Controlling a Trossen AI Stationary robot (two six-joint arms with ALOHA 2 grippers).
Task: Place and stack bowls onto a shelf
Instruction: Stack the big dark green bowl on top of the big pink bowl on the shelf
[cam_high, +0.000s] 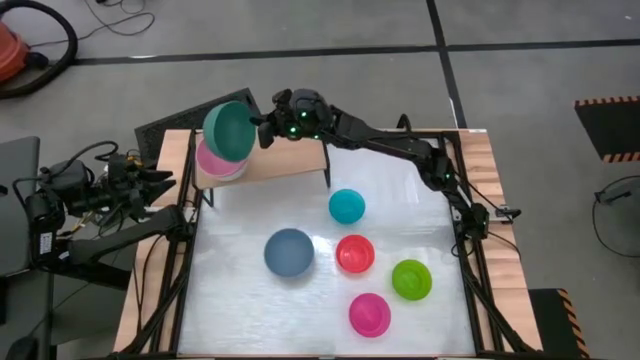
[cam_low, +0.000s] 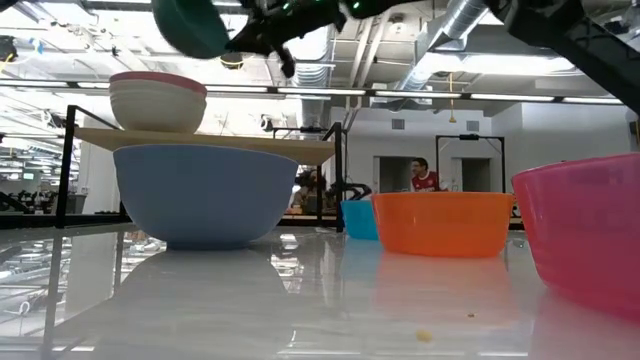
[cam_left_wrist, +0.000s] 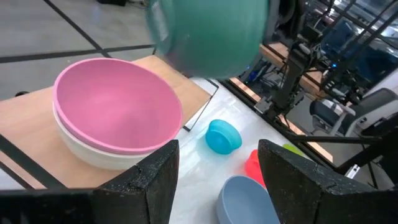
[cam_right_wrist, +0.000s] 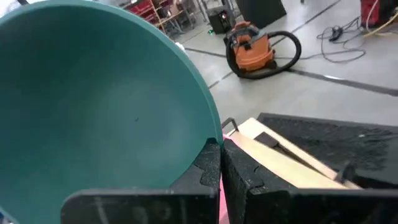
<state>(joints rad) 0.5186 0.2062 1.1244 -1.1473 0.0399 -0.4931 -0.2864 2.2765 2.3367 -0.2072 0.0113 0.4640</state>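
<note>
My right gripper (cam_high: 268, 128) reaches over the light-wood shelf (cam_high: 285, 162) at the table's far left and is shut on the dark green bowl (cam_high: 228, 128). The bowl hangs tilted in the air just above the pale pink bowl (cam_high: 214, 162). The pink bowl sits nested in the white bowl (cam_left_wrist: 93, 152), whose base stands on the shelf board. In the low view the green bowl (cam_low: 190, 24) is clear above that stack (cam_low: 157, 100). My left gripper (cam_left_wrist: 217, 180) is open and waits off the table's left edge, facing the stack. My right gripper pinches the green bowl's rim (cam_right_wrist: 213, 142) on the side nearest the arm, one finger (cam_right_wrist: 202, 177) inside the bowl and the other (cam_right_wrist: 252, 180) outside. It comes level from the table's right. The bowl is lifted clear and tipped on edge, its opening turned toward the gripper.
On the white tabletop stand the cyan bowl (cam_high: 347, 205), the light blue bowl (cam_high: 289, 252), the red bowl (cam_high: 355, 254), the lime green bowl (cam_high: 411, 279) and the magenta bowl (cam_high: 369, 314). The shelf's right half is bare. A person shows far off in the room (cam_low: 424, 176).
</note>
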